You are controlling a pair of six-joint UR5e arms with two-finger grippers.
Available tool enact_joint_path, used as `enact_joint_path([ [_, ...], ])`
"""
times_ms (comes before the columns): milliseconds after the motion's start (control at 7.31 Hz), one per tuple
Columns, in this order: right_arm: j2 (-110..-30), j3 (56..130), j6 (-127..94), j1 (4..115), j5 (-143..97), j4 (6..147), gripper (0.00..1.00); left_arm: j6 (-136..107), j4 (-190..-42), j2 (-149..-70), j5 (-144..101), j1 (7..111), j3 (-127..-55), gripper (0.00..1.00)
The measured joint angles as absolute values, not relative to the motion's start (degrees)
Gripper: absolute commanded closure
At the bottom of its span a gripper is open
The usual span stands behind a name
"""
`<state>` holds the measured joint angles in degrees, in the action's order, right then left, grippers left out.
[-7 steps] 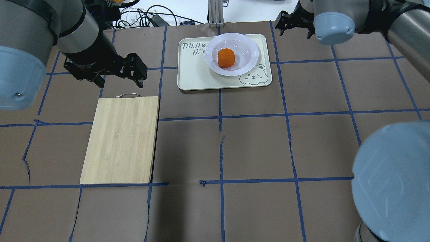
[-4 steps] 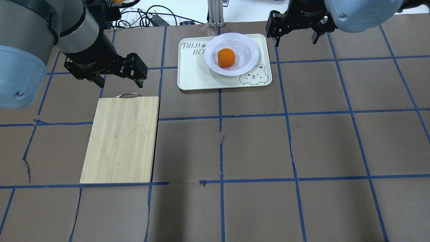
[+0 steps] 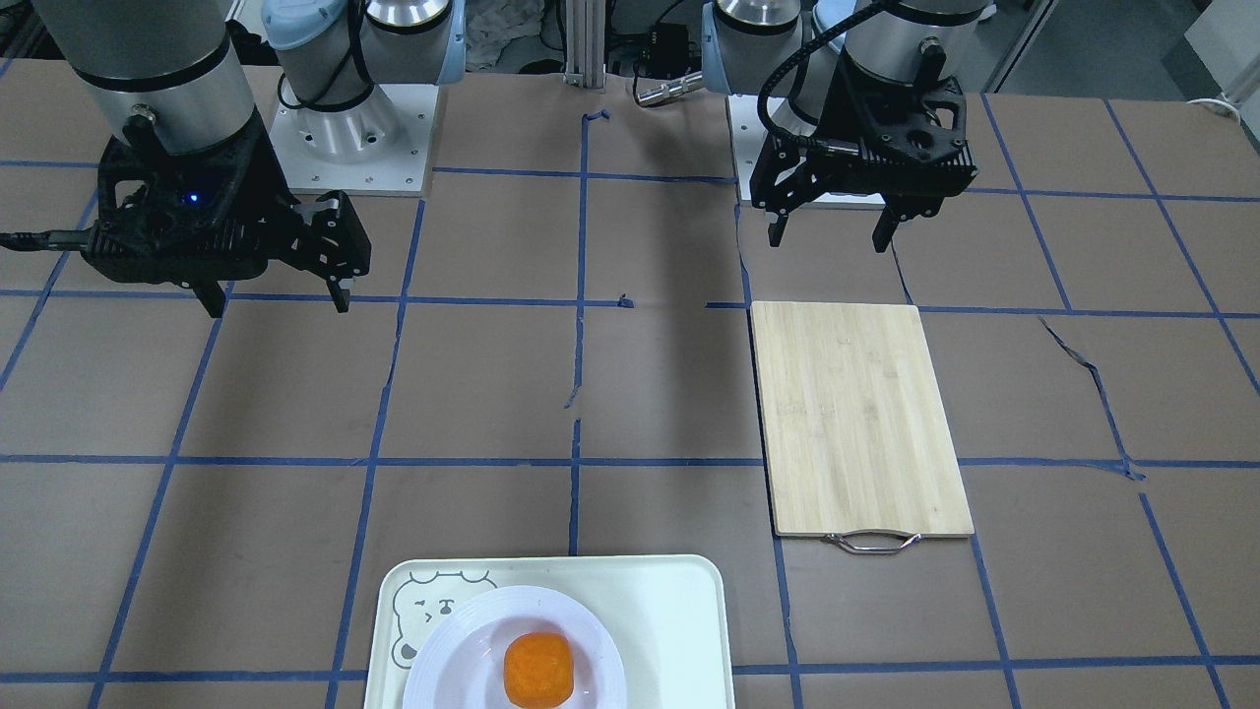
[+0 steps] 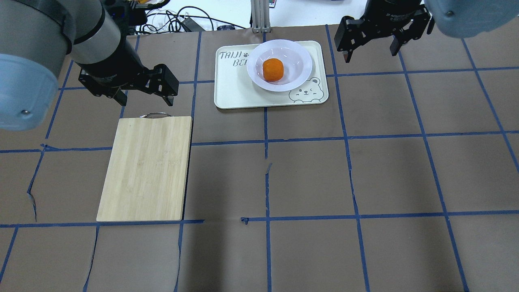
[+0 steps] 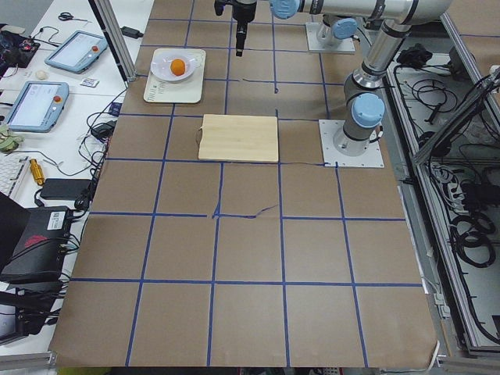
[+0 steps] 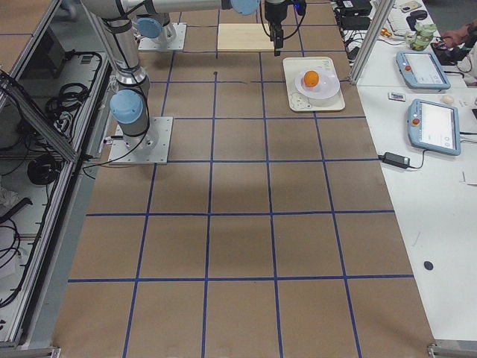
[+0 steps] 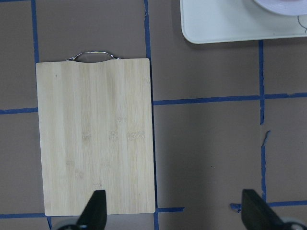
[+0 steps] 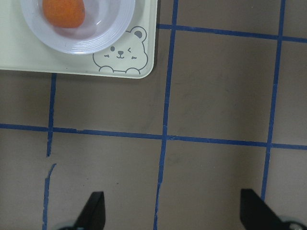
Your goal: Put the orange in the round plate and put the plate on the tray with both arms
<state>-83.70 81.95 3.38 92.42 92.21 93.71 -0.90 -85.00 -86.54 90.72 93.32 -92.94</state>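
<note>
Resting place: the small, dimpled bright-orange orange point(image 4: 273, 69) sits in the sunken centre of the glossy white round plate point(image 4: 255, 61). The plate lies on the pale cream-green rectangular tray point(image 4: 235, 91), toward its bear-face corner.
Left hand: the black two-finger left gripper point(image 4: 145, 99) has its jaws spread wide with nothing between them. It hovers over the metal-handle end of the pale bamboo cutting board point(image 4: 146, 168).
Right hand: the black two-finger right gripper point(image 4: 371, 54) is likewise spread and empty, raised high beyond the tray's right edge.
Key relation: the tray lies between the two grippers, the right one nearer and the left well apart.
Progress: both placements look done, so probably only backing clear remains.
</note>
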Motion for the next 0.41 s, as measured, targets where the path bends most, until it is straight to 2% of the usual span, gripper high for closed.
enact_joint_path([
  [410,-84.1,82.22,3.42,92.33,91.99,93.73,0.0,-1.37,-85.36,-87.94,90.72,93.38,-92.58,0.0],
])
